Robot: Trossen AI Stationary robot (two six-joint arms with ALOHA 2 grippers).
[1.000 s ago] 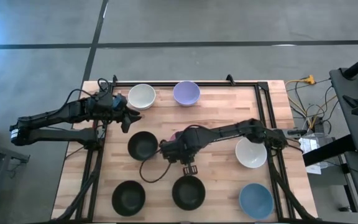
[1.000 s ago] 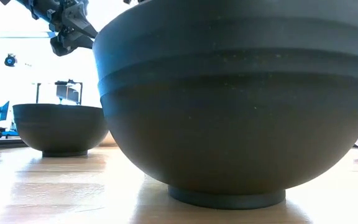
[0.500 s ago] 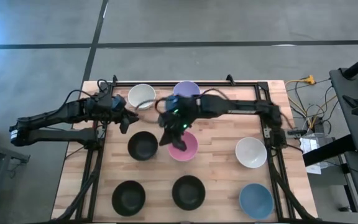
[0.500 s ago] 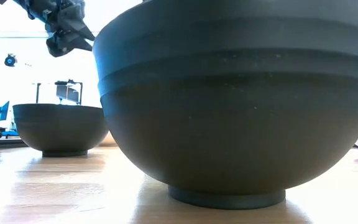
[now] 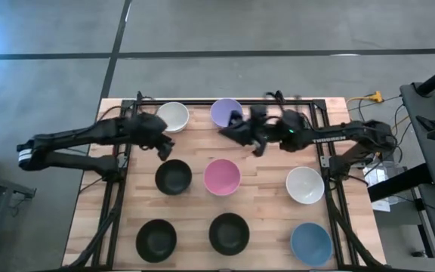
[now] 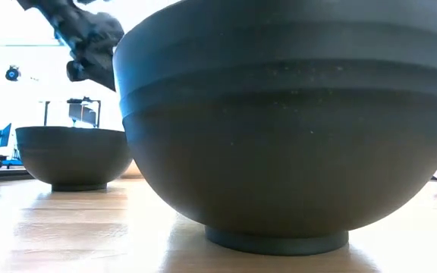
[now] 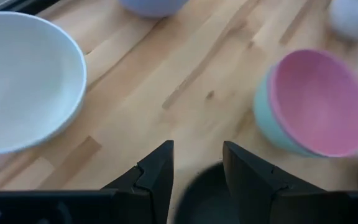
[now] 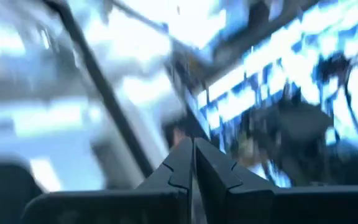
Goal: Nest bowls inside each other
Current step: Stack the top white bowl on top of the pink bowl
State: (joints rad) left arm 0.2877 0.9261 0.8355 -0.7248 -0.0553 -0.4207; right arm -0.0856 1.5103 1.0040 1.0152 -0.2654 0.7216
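Eight bowls stand rim up on the wooden table. Cream-white [image 5: 173, 115] and lavender [image 5: 226, 113] are at the far edge. Black [image 5: 173, 177], pink [image 5: 222, 177] and white [image 5: 305, 185] form the middle row. Two black [image 5: 156, 239] [image 5: 229, 233] and blue [image 5: 310, 243] stand near. The pink bowl [image 7: 316, 102] sits inside a mint green one [image 7: 263, 118]. My left gripper [image 5: 165, 149] [image 7: 197, 168] hangs open, tipped down, above the far rim of the middle-row black bowl [image 7: 197, 193]. My right gripper [image 5: 229, 131] [image 8: 192, 155] is shut and raised beside the lavender bowl, pointing upward.
A black metal frame [image 5: 319, 113] runs along the table's far, left and right edges. Cables and equipment [image 5: 376, 151] lie past the right edge. Bare wood [image 5: 270, 162] shows between the bowls.
My right gripper has risen from low over the middle of the table, swung toward the far edge and tipped to point upward; the pink bowl it covered now shows there. My left gripper has tipped down and edged toward the middle-row black bowl.
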